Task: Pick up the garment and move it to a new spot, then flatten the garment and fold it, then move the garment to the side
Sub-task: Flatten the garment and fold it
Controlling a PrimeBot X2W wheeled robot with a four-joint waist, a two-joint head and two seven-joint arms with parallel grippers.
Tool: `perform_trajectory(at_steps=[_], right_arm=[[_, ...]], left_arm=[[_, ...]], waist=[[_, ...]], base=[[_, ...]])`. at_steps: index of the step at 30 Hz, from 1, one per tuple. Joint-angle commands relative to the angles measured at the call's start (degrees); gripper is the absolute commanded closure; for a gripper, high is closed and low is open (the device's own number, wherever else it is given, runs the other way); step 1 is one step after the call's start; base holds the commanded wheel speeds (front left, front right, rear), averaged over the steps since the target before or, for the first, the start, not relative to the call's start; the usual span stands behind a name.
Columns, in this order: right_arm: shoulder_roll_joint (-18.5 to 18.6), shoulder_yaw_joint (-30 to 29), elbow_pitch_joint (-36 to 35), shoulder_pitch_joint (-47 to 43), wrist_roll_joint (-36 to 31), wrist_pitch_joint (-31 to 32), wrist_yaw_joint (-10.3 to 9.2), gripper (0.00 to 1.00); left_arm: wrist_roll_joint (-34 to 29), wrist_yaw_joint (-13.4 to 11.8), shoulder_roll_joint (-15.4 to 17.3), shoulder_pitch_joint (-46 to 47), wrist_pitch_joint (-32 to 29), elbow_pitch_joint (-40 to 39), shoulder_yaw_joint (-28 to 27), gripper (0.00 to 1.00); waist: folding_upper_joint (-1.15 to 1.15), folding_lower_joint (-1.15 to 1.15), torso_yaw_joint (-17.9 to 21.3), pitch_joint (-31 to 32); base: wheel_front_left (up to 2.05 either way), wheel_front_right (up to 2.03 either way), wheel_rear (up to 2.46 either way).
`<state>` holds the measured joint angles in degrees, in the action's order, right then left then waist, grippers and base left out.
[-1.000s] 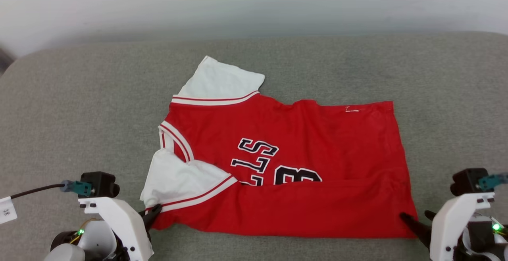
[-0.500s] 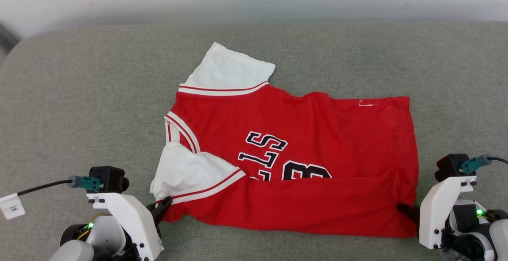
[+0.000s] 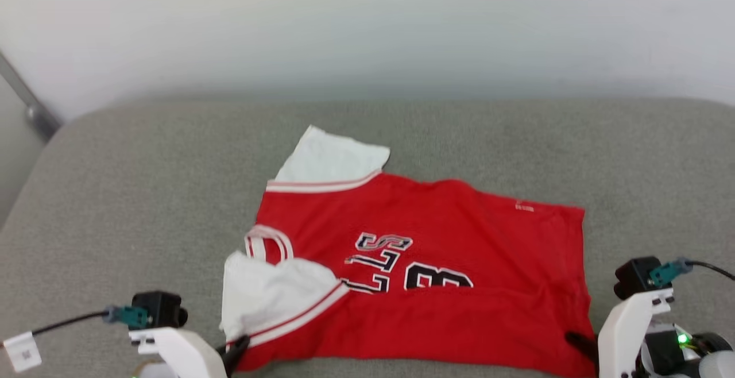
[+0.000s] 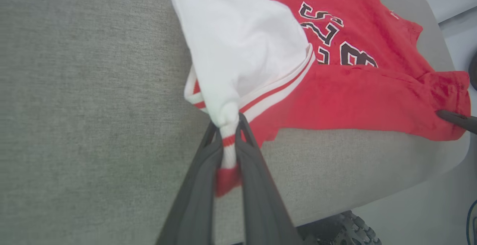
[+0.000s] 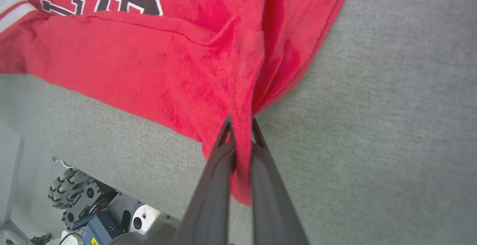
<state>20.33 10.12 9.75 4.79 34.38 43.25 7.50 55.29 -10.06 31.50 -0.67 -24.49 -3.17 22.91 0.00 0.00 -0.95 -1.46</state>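
Observation:
The red garment (image 3: 436, 263) with white sleeves, striped trim and black letters lies across the grey cushion, its near edge folded up over the number. My left gripper (image 3: 238, 346) is shut on the near white sleeve's trim; in the left wrist view that gripper (image 4: 228, 126) pinches the bunched sleeve (image 4: 238, 51). My right gripper (image 3: 577, 340) is shut on the near right hem corner, and in the right wrist view the right gripper (image 5: 240, 127) clamps a pleat of the red garment (image 5: 149, 59). The right fingertip (image 4: 456, 118) shows at the hem in the left wrist view.
The grey cushioned surface (image 3: 138, 205) stretches wide to the left, right and back of the garment, with a pale wall behind. The cushion's near edge drops off, and below it the robot's wheeled base (image 5: 78, 196) is visible.
The head camera has tilted up, so the whole picture shifted down. The left gripper still holds the garment's near left corner, and the right gripper has now closed on the near right corner; the near sleeve and collar are now bunched and raised a little.

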Motion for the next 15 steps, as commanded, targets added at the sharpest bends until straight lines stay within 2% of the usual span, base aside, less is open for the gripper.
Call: perform_trajectory(at_steps=[1,9,10,11,12,13,14,15], right_arm=[[0.52,-0.25,-0.74,-1.15,0.50,0.05,-0.02,1.00],[0.68,-2.22,-1.50,-5.66,0.73,0.17,-0.02,1.00],[0.68,-2.46,-1.28,-6.11,0.58,-0.02,-0.02,0.87],[0.59,-2.60,-1.06,-6.43,0.49,-0.45,-0.02,0.58],[0.59,-2.44,-1.06,-6.58,0.32,-1.09,-0.02,0.00],[0.55,-2.43,-1.24,-6.68,0.14,-2.30,-0.02,0.00],[0.48,-2.17,-1.37,-6.92,-0.11,-3.62,-0.02,0.00],[0.45,-1.89,-1.61,-7.23,-0.48,-5.30,-0.02,0.00]], left_arm=[[0.33,-0.53,0.11,-1.43,0.42,-0.83,-0.14,1.00],[2.36,-2.38,0.17,-6.81,-0.33,-1.34,-0.49,1.00],[2.48,-2.33,0.03,-7.11,-0.43,-1.10,-0.40,1.00],[2.62,-2.17,-0.08,-7.21,-0.27,-0.68,-0.35,1.00],[2.49,-2.10,-0.24,-7.13,0.15,-0.20,-0.36,1.00],[2.13,-2.19,-0.44,-6.78,0.61,0.39,-0.41,0.63],[1.78,-2.05,-0.67,-6.33,1.11,1.04,-0.31,0.06],[1.38,-1.89,-0.82,-5.83,1.70,1.53,-0.32,0.00]], waist=[[0.00,0.00,-0.59,2.34],[0.00,0.00,-0.91,3.63],[0.00,0.00,-0.91,3.62],[0.00,0.00,-0.88,3.61],[0.00,0.00,-0.82,3.59],[0.00,0.00,-0.78,3.51],[0.00,0.00,-0.76,3.48],[0.00,0.00,-0.71,3.48]], base=[[0.00,0.00,0.00],[0.00,0.00,0.00],[0.00,0.00,0.00],[0.00,0.00,0.00],[0.00,0.00,0.00],[0.00,0.00,0.00],[0.00,0.00,0.00],[0.00,0.00,0.00]])
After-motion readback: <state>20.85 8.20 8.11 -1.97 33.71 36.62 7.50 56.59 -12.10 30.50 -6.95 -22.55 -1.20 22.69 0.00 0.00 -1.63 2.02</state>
